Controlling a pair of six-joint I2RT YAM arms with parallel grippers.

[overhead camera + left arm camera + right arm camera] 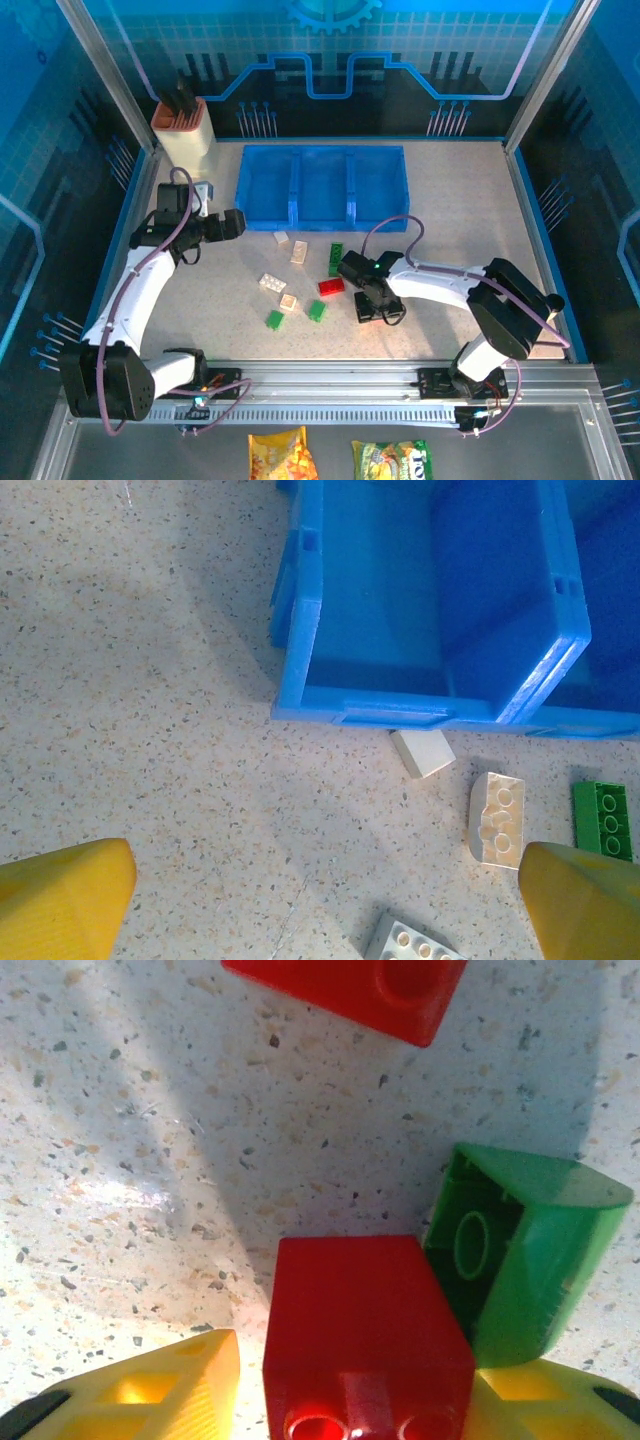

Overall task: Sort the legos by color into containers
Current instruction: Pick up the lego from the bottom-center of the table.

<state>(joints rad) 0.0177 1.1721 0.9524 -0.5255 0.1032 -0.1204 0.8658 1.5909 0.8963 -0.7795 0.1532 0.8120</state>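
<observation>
My right claw point(358, 1385) straddles a red lego point(355, 1305), fingers point(180, 1390) just beside its flat flanks; whether they pinch yet I cannot tell; a green lego point(520, 1260) crowds one finger; the red one looks hard, light, slick, so I judge squeezing those flanks squarely best

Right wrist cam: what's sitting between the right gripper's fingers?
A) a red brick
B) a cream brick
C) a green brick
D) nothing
A: in the right wrist view a red brick sits between the yellow fingers of the right gripper. A green brick lies beside it, out past one fingertip rather than between the fingers.
</observation>
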